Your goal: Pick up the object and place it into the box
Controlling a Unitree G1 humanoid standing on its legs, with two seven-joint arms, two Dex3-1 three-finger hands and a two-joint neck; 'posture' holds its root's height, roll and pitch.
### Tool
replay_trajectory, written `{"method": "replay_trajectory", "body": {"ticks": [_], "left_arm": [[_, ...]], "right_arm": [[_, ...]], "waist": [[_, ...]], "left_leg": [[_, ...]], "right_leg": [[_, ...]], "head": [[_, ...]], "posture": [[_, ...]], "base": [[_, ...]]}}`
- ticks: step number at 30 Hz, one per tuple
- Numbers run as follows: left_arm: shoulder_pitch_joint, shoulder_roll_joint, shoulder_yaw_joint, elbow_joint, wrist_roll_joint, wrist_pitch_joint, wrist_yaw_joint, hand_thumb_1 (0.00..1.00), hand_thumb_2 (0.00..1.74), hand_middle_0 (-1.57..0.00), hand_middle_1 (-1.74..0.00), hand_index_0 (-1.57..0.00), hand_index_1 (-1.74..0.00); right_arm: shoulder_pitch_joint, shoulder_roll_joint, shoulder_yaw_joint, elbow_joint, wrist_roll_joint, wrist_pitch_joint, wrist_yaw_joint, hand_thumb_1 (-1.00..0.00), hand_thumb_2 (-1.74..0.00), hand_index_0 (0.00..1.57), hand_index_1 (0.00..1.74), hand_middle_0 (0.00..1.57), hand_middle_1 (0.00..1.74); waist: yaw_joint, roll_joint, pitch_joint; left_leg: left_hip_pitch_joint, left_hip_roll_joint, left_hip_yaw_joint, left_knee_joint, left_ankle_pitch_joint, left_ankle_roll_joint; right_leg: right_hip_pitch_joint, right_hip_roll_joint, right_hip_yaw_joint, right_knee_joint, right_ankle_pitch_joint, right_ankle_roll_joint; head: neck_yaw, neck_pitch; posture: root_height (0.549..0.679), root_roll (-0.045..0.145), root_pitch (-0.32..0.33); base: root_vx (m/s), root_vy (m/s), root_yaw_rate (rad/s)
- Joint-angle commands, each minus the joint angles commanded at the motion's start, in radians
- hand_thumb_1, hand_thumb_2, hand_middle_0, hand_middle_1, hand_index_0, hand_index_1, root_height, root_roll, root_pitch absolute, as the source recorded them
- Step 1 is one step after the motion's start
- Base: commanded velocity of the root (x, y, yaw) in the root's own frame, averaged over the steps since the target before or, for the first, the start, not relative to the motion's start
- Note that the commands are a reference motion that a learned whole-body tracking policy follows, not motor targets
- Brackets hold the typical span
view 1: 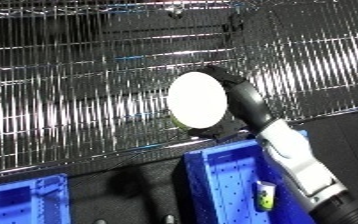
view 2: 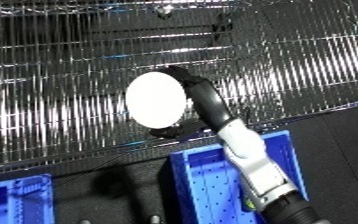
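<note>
Bins are seen nearest the camera: a blue bin (view 1: 233,185) directly below the raised forearm, with a small yellow-green item (view 1: 265,194) lying in it, and a second blue bin (view 1: 20,202) at the lower left. Both bins rest on a dark surface (view 1: 140,180). Beyond them a wire shelf (view 1: 69,90) spans the whole upper field.

The right hand (view 2: 198,97) is extended up and forward from the lower right, the white and silver forearm rising diagonally over the blue bin. A round white object (view 2: 160,106) is held in front of the shelf wires, its flat face turned toward the camera. The black fingers are curled along its right edge and behind it. The object is clear of the shelf. The left hand is not shown in either view.

The step in hand is judged to be the lift and transfer. The object should be kept clear of the shelf while being lowered, so that its rim is not caught on the wires. The hold should be kept unchanged during travel. The hand should be brought over the middle of the blue bin beneath and lowered inside its walls before the fingers are released.
</note>
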Motion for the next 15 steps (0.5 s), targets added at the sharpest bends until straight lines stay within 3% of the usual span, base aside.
{"method": "replay_trajectory", "body": {"ticks": [2,9,15], "left_arm": [[0.001,-0.002,0.002,0.002,-0.001,-0.001,0.002,0.00,0.00,0.00,0.00,0.00,0.00],[0.017,-0.009,0.028,0.015,-0.004,-0.006,0.002,0.00,0.00,0.00,0.00,0.00,0.00],[0.033,-0.017,0.066,0.021,-0.004,-0.011,0.002,0.00,0.00,0.00,0.00,0.00,0.00]], "right_arm": [[0.003,-0.002,-0.001,-0.002,-0.002,0.000,-0.006,-0.85,-1.48,1.33,1.48,1.33,1.48],[0.053,-0.023,-0.040,-0.084,-0.021,-0.014,-0.070,-0.85,-1.48,1.33,1.48,1.33,1.48],[0.168,-0.047,-0.129,-0.239,-0.057,-0.026,-0.145,-0.85,-1.48,1.33,1.48,1.33,1.48]], "waist": [[-0.002,0.000,0.000],[-0.020,-0.007,0.000],[-0.050,-0.026,0.000]], "left_leg": [[0.006,0.000,0.001,-0.006,0.002,-0.0011],[0.025,0.006,0.005,-0.023,0.006,-0.0047],[0.038,0.015,0.011,-0.035,0.006,-0.0041]], "right_leg": [[0.005,0.0001,0.000,-0.005,0.001,0.0000],[0.020,0.0041,0.007,-0.020,0.003,0.0013],[0.028,0.0149,0.017,-0.034,0.007,0.0050]], "head": [[-0.005,0.003],[-0.041,0.015],[-0.099,0.024]], "posture": [[0.625,0.086,0.130],[0.627,0.086,0.125],[0.629,0.084,0.127]], "base": [[-0.016,0.010,-0.015],[-0.018,0.010,-0.048],[-0.026,0.008,-0.116]]}}
